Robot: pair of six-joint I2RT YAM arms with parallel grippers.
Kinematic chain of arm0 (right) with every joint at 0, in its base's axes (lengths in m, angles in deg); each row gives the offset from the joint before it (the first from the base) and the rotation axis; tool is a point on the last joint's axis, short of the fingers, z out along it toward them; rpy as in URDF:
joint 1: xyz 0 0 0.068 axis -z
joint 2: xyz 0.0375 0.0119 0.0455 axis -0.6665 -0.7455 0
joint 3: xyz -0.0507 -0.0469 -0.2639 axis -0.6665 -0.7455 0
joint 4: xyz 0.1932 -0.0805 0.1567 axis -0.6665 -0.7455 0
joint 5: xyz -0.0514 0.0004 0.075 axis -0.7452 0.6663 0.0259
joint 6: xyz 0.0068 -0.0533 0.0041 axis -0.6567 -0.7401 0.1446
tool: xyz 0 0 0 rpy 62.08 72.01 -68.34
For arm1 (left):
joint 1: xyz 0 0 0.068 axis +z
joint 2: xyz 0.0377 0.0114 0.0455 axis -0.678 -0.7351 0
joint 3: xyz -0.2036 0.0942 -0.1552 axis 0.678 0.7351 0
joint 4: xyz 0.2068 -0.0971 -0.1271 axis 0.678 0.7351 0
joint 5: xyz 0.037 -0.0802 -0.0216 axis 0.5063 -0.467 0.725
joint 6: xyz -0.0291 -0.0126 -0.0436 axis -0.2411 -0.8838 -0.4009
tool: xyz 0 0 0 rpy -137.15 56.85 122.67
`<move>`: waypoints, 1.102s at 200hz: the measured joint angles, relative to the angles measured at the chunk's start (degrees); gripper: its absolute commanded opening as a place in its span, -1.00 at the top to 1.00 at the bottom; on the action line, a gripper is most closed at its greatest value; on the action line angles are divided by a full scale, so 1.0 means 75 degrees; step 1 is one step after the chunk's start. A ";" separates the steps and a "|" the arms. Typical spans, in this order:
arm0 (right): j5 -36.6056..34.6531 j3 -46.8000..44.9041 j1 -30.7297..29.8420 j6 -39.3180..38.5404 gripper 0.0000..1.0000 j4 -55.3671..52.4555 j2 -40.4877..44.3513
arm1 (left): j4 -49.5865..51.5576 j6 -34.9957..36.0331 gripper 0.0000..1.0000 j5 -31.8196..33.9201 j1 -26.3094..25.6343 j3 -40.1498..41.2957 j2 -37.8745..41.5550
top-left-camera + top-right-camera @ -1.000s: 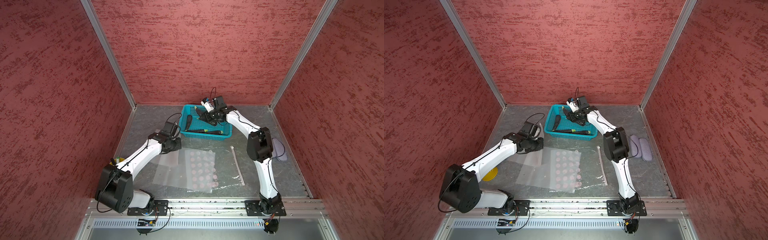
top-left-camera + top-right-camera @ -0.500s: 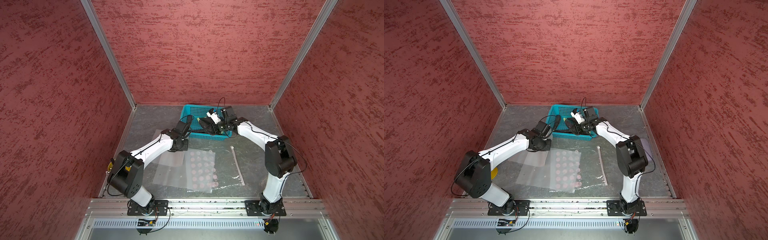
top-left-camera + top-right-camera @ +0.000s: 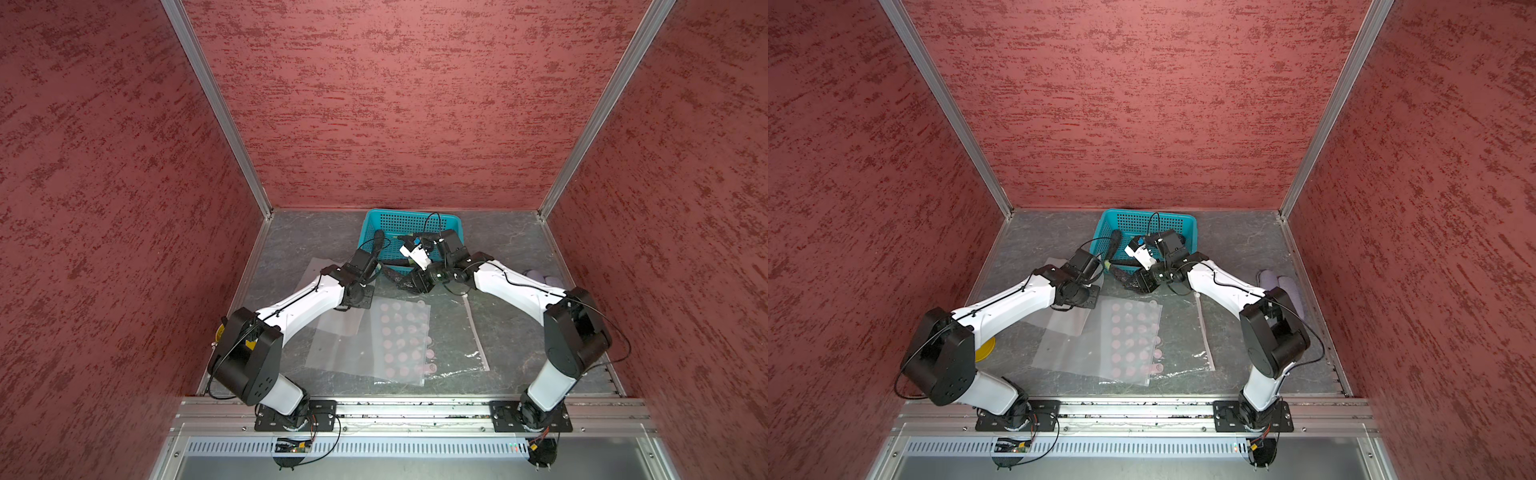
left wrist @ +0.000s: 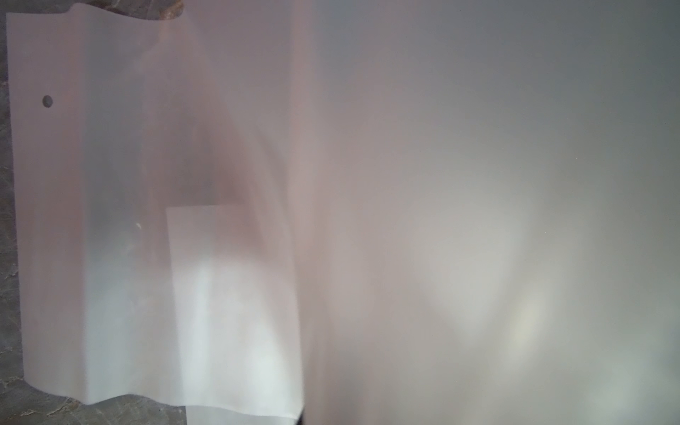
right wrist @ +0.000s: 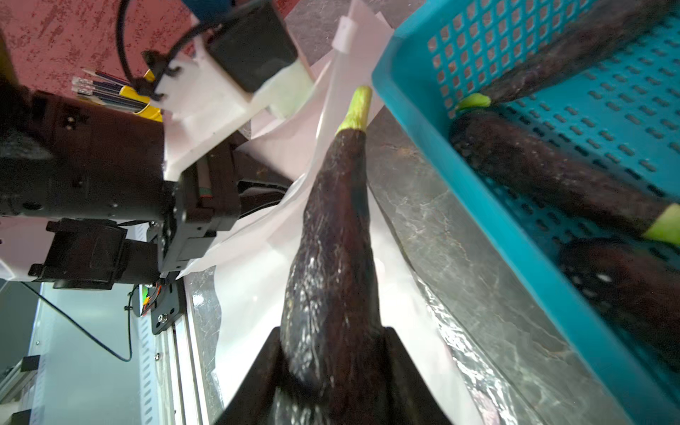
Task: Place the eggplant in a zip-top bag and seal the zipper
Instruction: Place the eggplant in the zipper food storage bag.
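My right gripper [image 5: 333,331] is shut on the thick end of a long dark purple eggplant [image 5: 331,239]. It holds the eggplant [image 3: 1120,274] low over the table, just in front of the basket, green stem towards the left arm. The left gripper [image 5: 257,191] is shut on an edge of a frosted zip-top bag [image 4: 110,184] and lifts that edge beside the eggplant's stem. The bag's film [image 3: 336,320] fills the left wrist view and hides that gripper's fingers there. In both top views the two grippers [image 3: 409,282] [image 3: 1086,297] stand close together.
A teal basket [image 3: 415,220] at the back holds more eggplants [image 5: 552,176]. A pink-dotted bag [image 3: 399,340] and a clear bag with a white zip strip [image 3: 473,328] lie flat in the middle. Purple items [image 3: 1283,286] sit at the right, and a yellow item [image 3: 986,349] under the left arm.
The right arm has drawn the eggplant out of the basket towards the front. The left gripper has stayed near the basket with the bag's edge, and the two grippers now meet.
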 measured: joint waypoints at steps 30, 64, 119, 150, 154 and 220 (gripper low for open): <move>0.0070 -0.0102 -0.0192 0.0047 0.62 0.0006 0.0023 | -0.0009 0.0015 1.00 0.0035 -0.0003 0.0035 0.0000; 0.0090 -0.0105 -0.0370 0.0052 0.62 0.0006 0.0023 | -0.0082 0.0032 1.00 0.0038 -0.0003 0.0044 0.0000; -0.0070 -0.0149 -0.0478 0.0090 0.63 -0.0006 0.0224 | -0.0210 0.0032 1.00 0.0064 -0.0003 0.0216 0.0000; -0.0073 -0.0149 -0.0478 0.0085 0.63 -0.0003 0.0574 | -0.0256 0.0032 1.00 0.0061 -0.0003 0.0265 0.0000; -0.0067 -0.0149 -0.0478 0.0082 0.63 -0.0003 0.0606 | -0.0262 0.0032 1.00 0.0058 -0.0003 0.0265 0.0000; -0.0032 -0.0163 -0.0562 -0.0017 0.63 -0.0003 0.0321 | -0.0341 0.0000 1.00 0.0038 0.0000 0.0326 0.0000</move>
